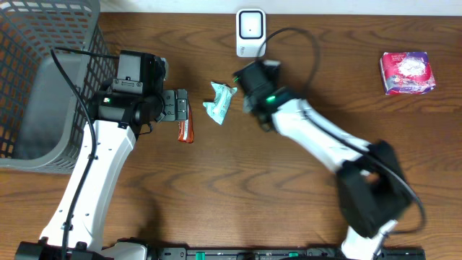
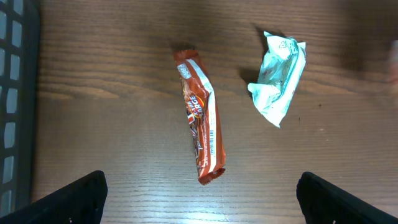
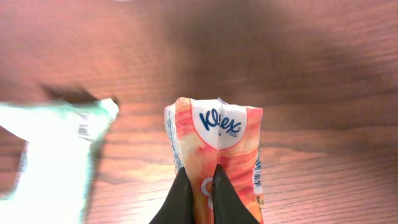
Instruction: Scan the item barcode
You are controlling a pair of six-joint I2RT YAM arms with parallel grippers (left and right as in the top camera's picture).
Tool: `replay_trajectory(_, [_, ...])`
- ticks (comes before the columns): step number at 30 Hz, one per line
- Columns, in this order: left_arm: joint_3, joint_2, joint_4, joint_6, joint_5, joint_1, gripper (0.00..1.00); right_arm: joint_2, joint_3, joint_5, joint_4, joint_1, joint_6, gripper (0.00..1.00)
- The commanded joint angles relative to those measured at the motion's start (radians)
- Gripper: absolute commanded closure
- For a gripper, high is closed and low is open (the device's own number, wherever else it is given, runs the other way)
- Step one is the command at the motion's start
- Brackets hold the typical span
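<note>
Kleenex lettering shows on the orange pack (image 3: 217, 143), pinched tight in your right tool (image 3: 200, 185); your left tool (image 2: 200, 196) gapes empty over the brown bar (image 2: 200, 118).

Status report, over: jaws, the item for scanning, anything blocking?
Left gripper jaws open over candy bar. Right gripper jaws shut on Kleenex pack, near scanner. Teal packet beside, not blocking.

Counter (image 1: 216, 188): brown wood grain, smooth, low sheen.
Basket (image 1: 22, 65): grey mesh, matt.
Scanner (image 1: 250, 30): white plastic, smooth.
Bar wrapper (image 2: 202, 124): red-brown film, glossy, creased.
Green packet (image 2: 278, 78): pale film, crinkled, soft sheen.
Tissue pack (image 3: 217, 134): orange-and-white printed film, wrinkled, glossy.
Pink packet (image 1: 408, 72), upper right: shiny film.
</note>
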Motion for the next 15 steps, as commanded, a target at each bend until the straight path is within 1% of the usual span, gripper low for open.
replay_trajectory(1, [0.002, 0.004, 0.0, -0.005, -0.009, 0.0, 0.02, -0.056, 0.005, -0.262, -0.007, -0.09, -0.048, 0.99])
replay_trajectory(4, [0.002, 0.004, 0.0, -0.005, -0.009, 0.0, 0.02, -0.048, 0.005, -0.569, -0.008, -0.187, -0.097, 0.99])
replay_trajectory(7, [0.002, 0.004, 0.0, -0.005, -0.009, 0.0, 0.02, -0.017, 0.002, -0.818, -0.008, -0.256, -0.15, 0.99])
replay_trajectory(12, [0.002, 0.004, 0.0, -0.005, -0.009, 0.0, 0.02, 0.074, -0.024, -1.048, 0.006, -0.312, -0.16, 0.99])
replay_trajectory(15, [0.002, 0.004, 0.0, -0.005, -0.009, 0.0, 0.02, 0.138, -0.041, -1.094, 0.025, -0.319, -0.159, 0.99])
